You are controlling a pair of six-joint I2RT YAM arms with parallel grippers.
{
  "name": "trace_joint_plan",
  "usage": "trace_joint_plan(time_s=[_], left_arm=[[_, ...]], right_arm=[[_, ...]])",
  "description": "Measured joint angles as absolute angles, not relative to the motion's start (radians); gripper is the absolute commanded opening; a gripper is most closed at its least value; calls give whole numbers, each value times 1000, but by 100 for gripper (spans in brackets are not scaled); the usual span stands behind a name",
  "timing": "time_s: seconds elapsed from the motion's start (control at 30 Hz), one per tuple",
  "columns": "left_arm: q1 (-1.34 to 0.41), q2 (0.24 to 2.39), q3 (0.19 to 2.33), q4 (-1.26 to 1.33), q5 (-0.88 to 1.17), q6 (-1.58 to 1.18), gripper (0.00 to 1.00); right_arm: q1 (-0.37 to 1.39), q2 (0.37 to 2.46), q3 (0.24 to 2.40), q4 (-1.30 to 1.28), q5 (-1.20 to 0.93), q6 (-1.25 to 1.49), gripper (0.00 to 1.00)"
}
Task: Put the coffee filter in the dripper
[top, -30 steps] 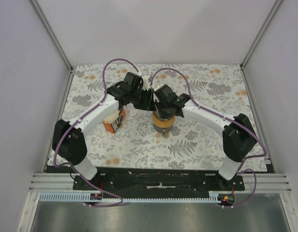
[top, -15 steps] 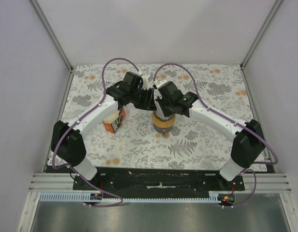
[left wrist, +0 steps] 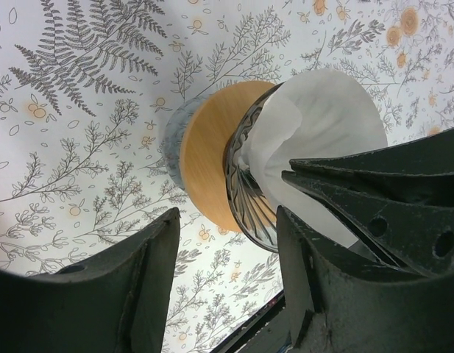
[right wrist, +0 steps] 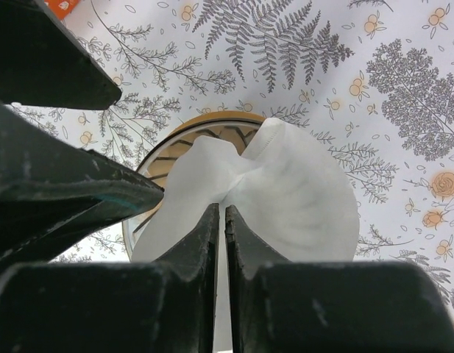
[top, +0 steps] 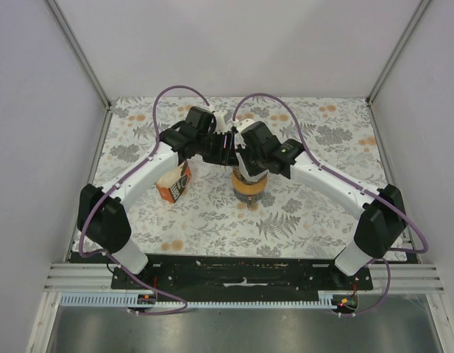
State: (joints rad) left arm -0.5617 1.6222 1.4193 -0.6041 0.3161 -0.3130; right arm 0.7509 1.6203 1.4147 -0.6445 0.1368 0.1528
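Over the dripper (left wrist: 245,202), the coffee filter (right wrist: 285,191) sits crumpled and only half-seated. Empty, the left pincer (left wrist: 227,220) stands apart. At the paper's fold the right pincer (right wrist: 221,213) shows a slit; I cannot tell whether it grips. A lift with paper snagged could drag the filter out.

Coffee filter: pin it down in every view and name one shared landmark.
Top external: partly hidden, at the amber ring.
Left wrist: coffee filter upper right, seated in the dripper.
Right wrist: coffee filter centre of frame, over the dripper.
Shared landmark: the amber ring.
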Motion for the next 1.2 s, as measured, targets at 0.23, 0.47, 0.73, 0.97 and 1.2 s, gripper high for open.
trace_joint_plan(time_s=[0.23, 0.47, 0.73, 0.97, 1.2], left_arm=[[-542, 1621, 1426, -604, 317, -313, 64], [-533, 1613, 1426, -604, 333, -313, 64], [-532, 1613, 1423, -619, 335, -313, 65], [-531, 1613, 1423, -619, 333, -313, 65], [-500, 1613, 1434, -620, 323, -302, 67]], right_arm=[[751, 1594, 1425, -643, 129, 145, 13], [751, 1610, 1426, -636, 93, 152, 10], [751, 1655, 1426, -599, 64, 168, 10], [751, 1655, 1428, -604, 76, 163, 11], [748, 1606, 1452, -657, 105, 143, 20]])
